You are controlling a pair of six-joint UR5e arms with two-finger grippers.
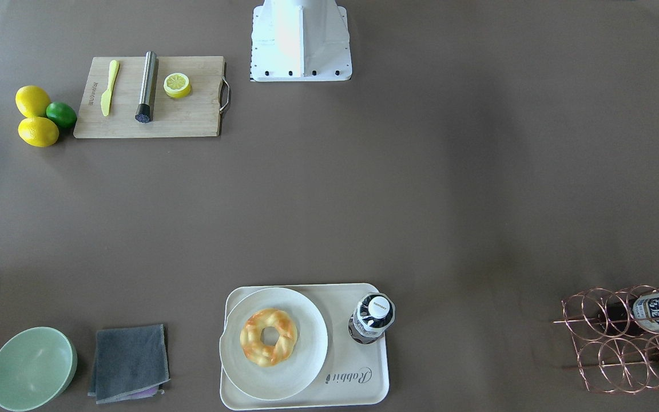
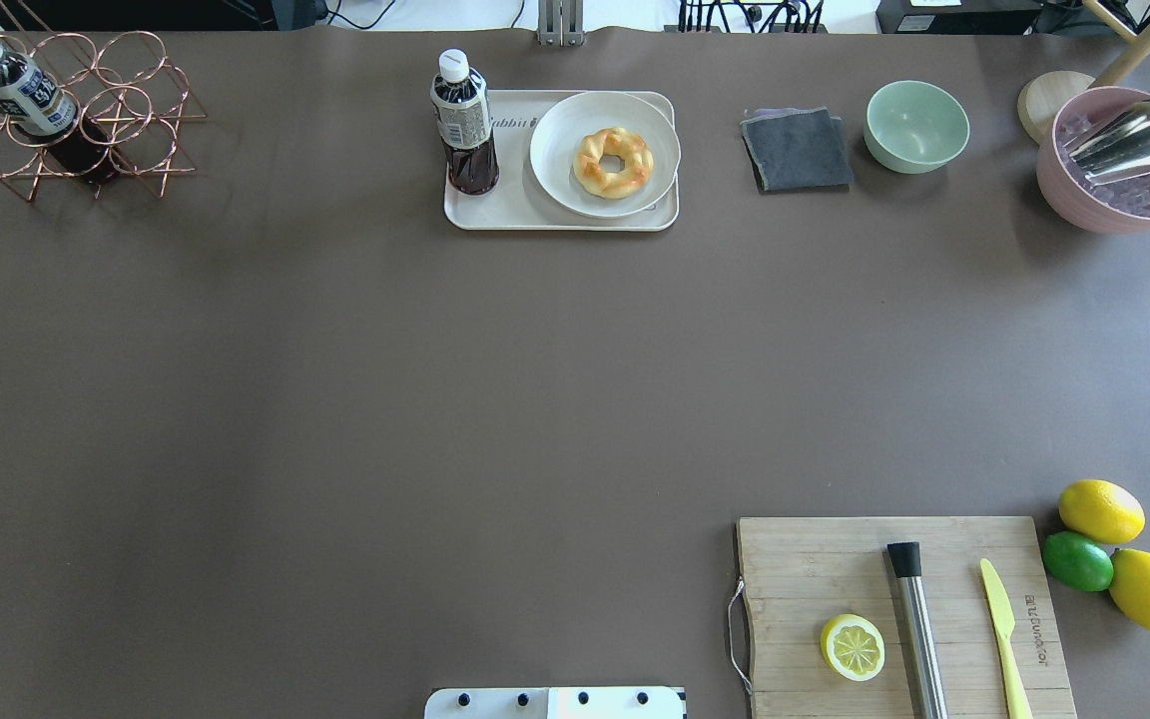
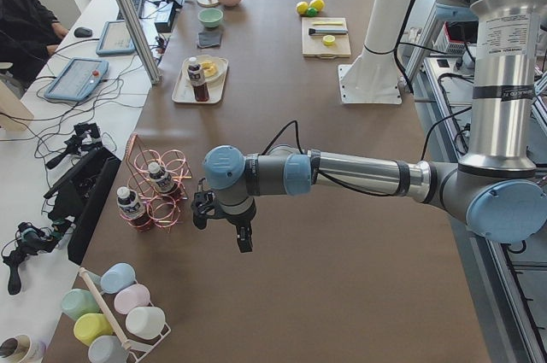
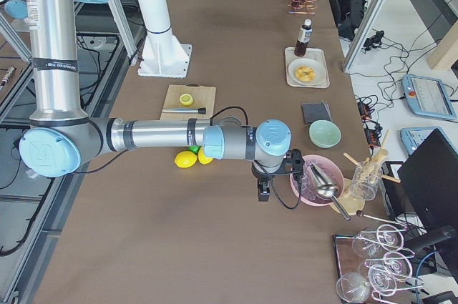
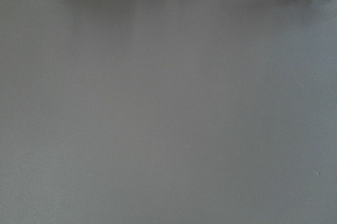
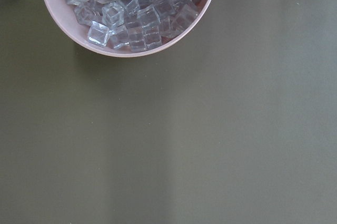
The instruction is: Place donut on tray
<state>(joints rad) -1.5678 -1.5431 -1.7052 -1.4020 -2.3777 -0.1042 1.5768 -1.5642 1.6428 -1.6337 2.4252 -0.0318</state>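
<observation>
The donut [image 1: 268,336], a glossy golden twisted ring, lies on a round white plate [image 1: 306,366] that rests on the cream tray [image 1: 358,383] at the table's far middle; it also shows in the overhead view [image 2: 614,162]. A dark drink bottle [image 2: 463,120] stands upright on the tray [image 2: 505,205] beside the plate. My left gripper [image 3: 243,240] shows only in the exterior left view, hanging over bare table near the copper rack. My right gripper [image 4: 263,191] shows only in the exterior right view, beside the pink ice bowl. I cannot tell whether either is open or shut.
A copper wire rack [image 2: 66,120] with bottles stands far left. A grey cloth [image 2: 797,150], a green bowl [image 2: 916,125] and a pink bowl of ice [image 2: 1124,170] with a scoop stand far right. A cutting board [image 2: 805,569] with a lemon half [image 2: 853,646] lies near right.
</observation>
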